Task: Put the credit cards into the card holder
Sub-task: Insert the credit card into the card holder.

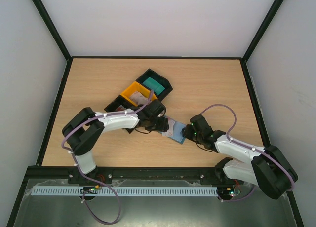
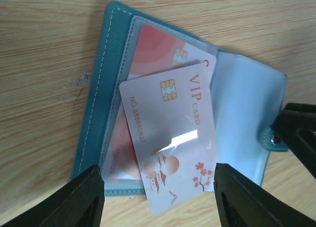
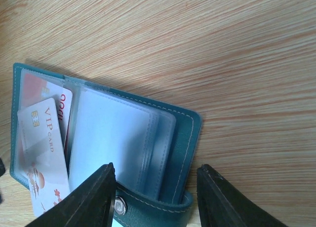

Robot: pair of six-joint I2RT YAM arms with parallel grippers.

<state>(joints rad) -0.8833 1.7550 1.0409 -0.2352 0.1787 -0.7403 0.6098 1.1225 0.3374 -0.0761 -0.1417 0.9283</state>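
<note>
Wooden tabletop (image 1: 212, 89), left hand (image 2: 158, 187) spread above credit card (image 2: 170, 133), right hand (image 3: 154, 187) astride card holder (image 3: 182, 133), grip unclear.

Pale wood-grain tabletop (image 1: 212, 89) inside plain white walls (image 1: 158, 19), black-edged, under soft, perhaps overhead, light.

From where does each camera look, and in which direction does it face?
Top external: above and behind the arms, facing down at the table; left arm and right arm both show.
Left wrist: on the left arm, facing down at the open card holder and VIP card; left fingers at the bottom.
Right wrist: on the right arm, facing down at the holder's snap tab; right fingers at the bottom.
Shared: both wrist views show the same holder and card.
</note>
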